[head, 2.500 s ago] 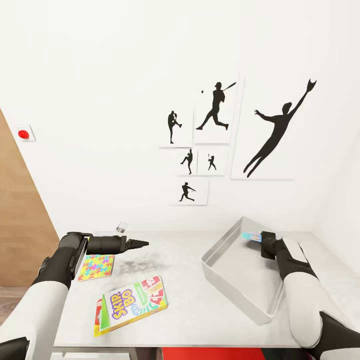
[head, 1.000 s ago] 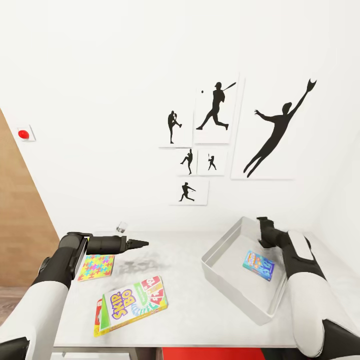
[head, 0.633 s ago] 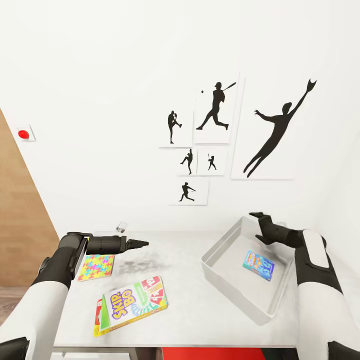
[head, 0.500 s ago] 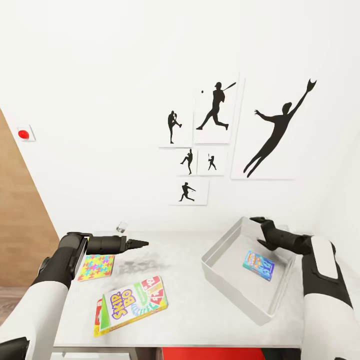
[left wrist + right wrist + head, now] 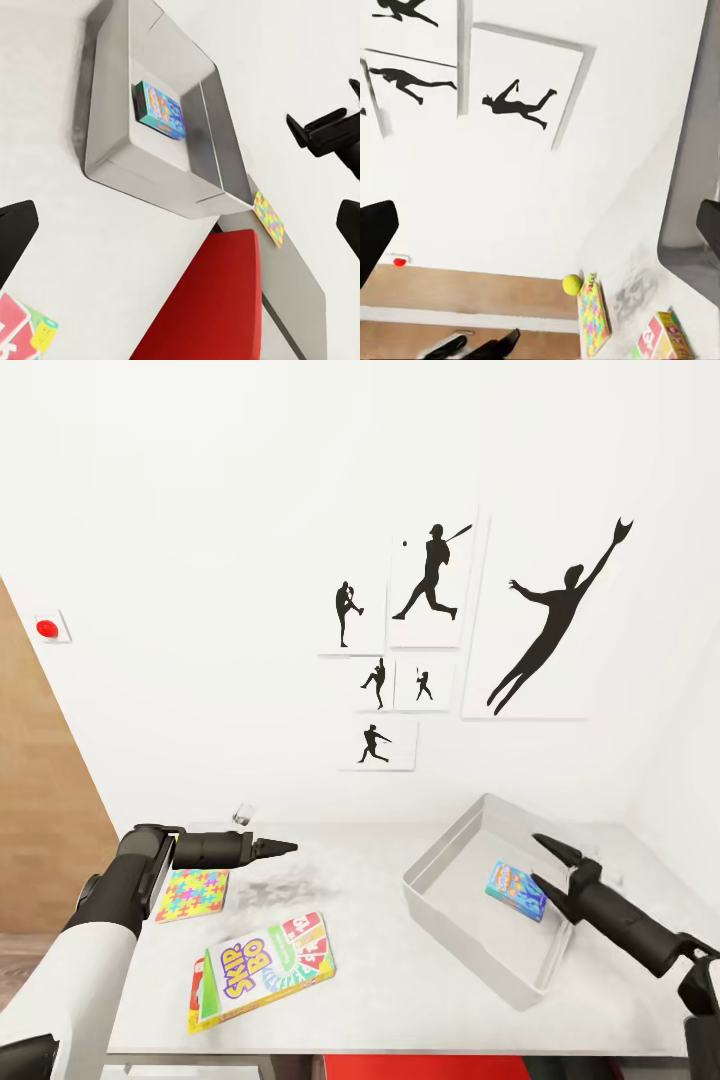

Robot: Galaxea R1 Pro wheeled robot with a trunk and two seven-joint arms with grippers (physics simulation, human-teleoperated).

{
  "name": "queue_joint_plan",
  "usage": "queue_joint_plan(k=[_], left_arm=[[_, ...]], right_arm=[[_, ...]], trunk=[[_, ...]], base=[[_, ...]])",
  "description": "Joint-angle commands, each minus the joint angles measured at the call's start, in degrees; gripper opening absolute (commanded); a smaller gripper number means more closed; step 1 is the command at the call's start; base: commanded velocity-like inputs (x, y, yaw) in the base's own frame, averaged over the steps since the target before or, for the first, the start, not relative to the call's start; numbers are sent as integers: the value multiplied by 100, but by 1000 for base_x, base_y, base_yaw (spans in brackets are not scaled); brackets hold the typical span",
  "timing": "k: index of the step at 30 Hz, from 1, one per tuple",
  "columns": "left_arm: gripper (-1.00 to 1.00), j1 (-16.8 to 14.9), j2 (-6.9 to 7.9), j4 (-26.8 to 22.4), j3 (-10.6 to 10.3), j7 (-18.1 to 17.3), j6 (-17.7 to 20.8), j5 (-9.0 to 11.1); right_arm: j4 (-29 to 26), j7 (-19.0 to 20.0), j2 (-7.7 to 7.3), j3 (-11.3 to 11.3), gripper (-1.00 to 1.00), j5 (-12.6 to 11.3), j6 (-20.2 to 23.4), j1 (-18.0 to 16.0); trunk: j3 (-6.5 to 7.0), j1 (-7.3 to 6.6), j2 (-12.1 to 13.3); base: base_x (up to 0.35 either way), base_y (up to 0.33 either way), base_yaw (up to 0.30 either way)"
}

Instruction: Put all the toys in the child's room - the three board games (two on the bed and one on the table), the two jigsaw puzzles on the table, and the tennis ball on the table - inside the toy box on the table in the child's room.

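the right arm reaches in low from the near right corner of the head view, forearm angled up and away toward the wall, and its right gripper (image 5: 552,862) hangs above the near right part of the toy box (image 5: 455,932). its jaws stand open, the 2 dark prongs spread in a v, with nothing between them. just beside the prongs, the blue board game (image 5: 517,889) lies flat on the floor of the toy box, slightly turned against the walls; the left wrist view shows the same box (image 5: 159,111) lying inside the grey bin (image 5: 112,150).

the left arm is bent at the elbow and stretched out level across the far left of the table (image 5: 370,960), pointing toward the toy box. the left gripper (image 5: 280,848) hovers above the bare top with its tips drawn to a point in the head view, yet in its own wrist view the 2 fingers sit wide at either edge of the frame, so its jaws are open and empty.

under the left forearm a jigsaw puzzle (image 5: 193,894) lies flat on the table. nearer the front edge the skip-bo box (image 5: 270,965) lies flat on the table. in the right wrist view the tennis ball (image 5: 572,284) sits close to the wall just beside the puzzle box (image 5: 594,315). black baseball silhouettes (image 5: 548,630) hang on the white wall behind.
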Motion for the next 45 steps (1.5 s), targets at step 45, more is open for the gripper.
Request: queue_joint_plan(k=[45], left_arm=[[100, -9, 4, -4, 231, -40, 54, -63]], right_arm=[[-119, 1050, 0, -119, 100, 739, 28, 578]], trunk=[[-11, 3, -10]], base=[[0, 0, 0]])
